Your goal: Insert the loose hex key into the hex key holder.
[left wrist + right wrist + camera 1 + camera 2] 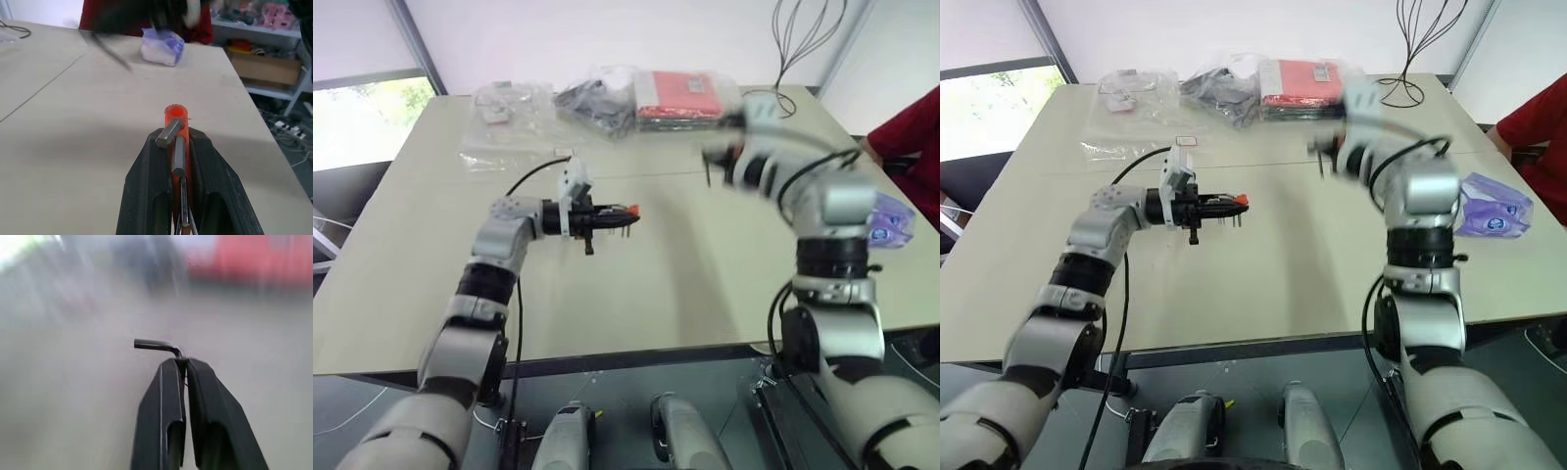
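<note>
Your left gripper is clamped on the hex key holder, held level above the tabletop. Your right gripper, raised at right, pinches the loose hex key near its bend. That thin grip could let it twist and miss the slot.

We see a worktop with a smooth, matt, pale beige surface like laminate. The hex key holder looks like smooth orange-red plastic with a slight sheen; its short keys are dull grey faceted metal. The loose hex key is thin dark metal, faintly glossy. Both claws have matt black plastic fingers. Along the far edge lie clear, crinkled, shiny plastic bags. Near the right edge sits a glossy purple-white packet.
</note>
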{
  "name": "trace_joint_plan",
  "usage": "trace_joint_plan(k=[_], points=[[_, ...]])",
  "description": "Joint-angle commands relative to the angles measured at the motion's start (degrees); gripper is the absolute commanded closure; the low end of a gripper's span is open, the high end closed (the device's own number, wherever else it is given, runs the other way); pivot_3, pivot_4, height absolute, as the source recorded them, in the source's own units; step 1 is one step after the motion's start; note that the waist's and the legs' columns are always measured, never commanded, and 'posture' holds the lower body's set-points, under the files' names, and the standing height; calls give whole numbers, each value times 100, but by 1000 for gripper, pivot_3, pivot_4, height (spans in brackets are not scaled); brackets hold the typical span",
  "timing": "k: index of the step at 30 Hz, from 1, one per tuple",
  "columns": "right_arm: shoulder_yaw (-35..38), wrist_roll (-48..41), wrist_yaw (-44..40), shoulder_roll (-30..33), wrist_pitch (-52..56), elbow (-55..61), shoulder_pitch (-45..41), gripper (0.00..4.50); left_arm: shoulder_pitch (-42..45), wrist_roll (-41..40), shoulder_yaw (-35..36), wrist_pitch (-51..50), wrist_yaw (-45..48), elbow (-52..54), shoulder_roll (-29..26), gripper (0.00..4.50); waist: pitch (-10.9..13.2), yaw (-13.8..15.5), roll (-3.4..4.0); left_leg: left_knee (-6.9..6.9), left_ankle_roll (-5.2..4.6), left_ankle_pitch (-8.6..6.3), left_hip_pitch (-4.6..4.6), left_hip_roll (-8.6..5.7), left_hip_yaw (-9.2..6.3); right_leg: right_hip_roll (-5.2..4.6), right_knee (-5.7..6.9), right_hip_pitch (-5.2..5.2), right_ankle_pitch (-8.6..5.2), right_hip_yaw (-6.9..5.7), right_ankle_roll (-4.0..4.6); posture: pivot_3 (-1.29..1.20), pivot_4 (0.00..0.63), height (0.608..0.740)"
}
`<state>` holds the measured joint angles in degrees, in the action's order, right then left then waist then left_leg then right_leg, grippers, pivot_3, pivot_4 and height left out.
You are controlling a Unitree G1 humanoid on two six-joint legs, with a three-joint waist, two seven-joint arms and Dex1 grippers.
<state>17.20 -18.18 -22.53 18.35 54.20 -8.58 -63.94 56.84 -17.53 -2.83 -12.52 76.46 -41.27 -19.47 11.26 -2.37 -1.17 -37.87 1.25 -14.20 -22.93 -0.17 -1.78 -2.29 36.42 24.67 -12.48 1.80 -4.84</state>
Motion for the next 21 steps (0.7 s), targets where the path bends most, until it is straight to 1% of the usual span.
trace_joint_plan(k=[1, 4, 7, 9, 13, 21], points=[[770, -914, 23, -342, -267, 427, 56, 4384, 798, -129, 318, 206, 151, -877, 104, 4500, -1, 19, -1, 0, -7, -4, -12, 1, -11, -2, -12, 0, 0, -15, 0, 0, 150, 740], [1219, -1616, 327, -729, -290, 786, 105, 4384, 1377, -104, 500, 336, 197, -1595, 247, 4500, 0, 51, 0, 0, -7, -5, -56, -6, -9, -32, -21, 32, 2, -27, -8, 0, 150, 740], [1352, -2097, 628, -1008, -323, 1109, 186, 4384, 1733, -48, 639, 503, 199, -2097, 373, 4500, 0, 50, 1, -1, -7, -4, -94, -10, 4, -51, -22, 63, 12, -24, -25, 0, 150, 740], [1302, -2260, 754, -1073, -345, 1262, 268, 4384, 1873, -31, 676, 547, 269, -2259, 465, 4500, 0, 49, 1, -5, -7, -4, -111, -11, 2, -50, -23, 76, 13, -24, -27, 0, 150, 740], [1072, -2476, 898, -1091, -360, 1450, 402, 4384, 1993, 15, 715, 626, 399, -2380, 610, 4500, 0, 40, 1, -4, -7, -4, -110, -11, -1, -41, -23, 77, 13, -25, -27, 0, 150, 740], [630, -2726, 992, -1015, -335, 1675, 723, 4384, 2135, 34, 863, 733, 366, -2543, 752, 4500, 1, -14, 2, -11, -7, -4, -99, -10, -2, -29, -18, 76, 14, -23, -24, 0, 150, 740]])
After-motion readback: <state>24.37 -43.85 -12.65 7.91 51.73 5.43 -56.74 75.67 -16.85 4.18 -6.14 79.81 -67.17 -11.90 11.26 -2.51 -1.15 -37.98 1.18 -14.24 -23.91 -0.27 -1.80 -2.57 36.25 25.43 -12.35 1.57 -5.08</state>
